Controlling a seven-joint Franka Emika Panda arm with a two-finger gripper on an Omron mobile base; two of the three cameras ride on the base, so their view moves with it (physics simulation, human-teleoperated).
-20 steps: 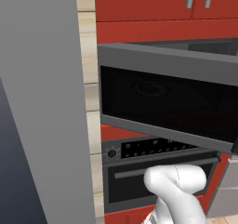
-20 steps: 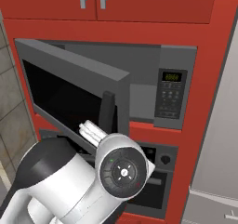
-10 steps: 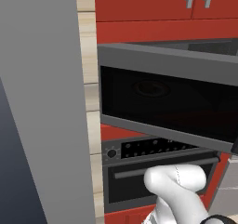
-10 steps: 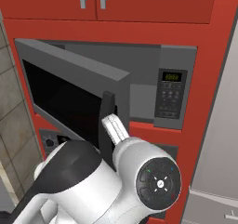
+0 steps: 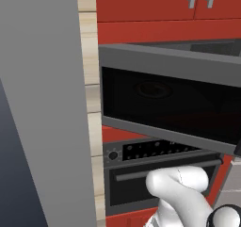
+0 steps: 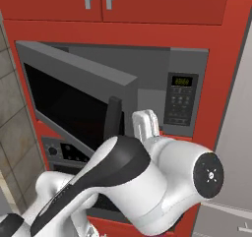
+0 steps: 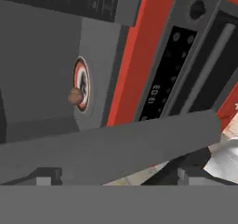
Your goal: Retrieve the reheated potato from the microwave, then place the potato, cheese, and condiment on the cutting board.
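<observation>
The microwave (image 6: 113, 98) is seen with its door swung open. In the hand view the potato (image 7: 75, 96) is shown resting inside, apparently on a round plate (image 7: 82, 84). The fingers (image 7: 114, 175) are spread wide with nothing held, well apart from the potato.

One wide dark grey microwave (image 6: 147, 88) with a black glass door, open | one small brown rough-skinned potato (image 7: 75, 96) | one round red-rimmed plate (image 7: 82, 84) | one black oven (image 5: 160, 174) with a knob | two red upper cabinet doors (image 6: 147, 2)
</observation>
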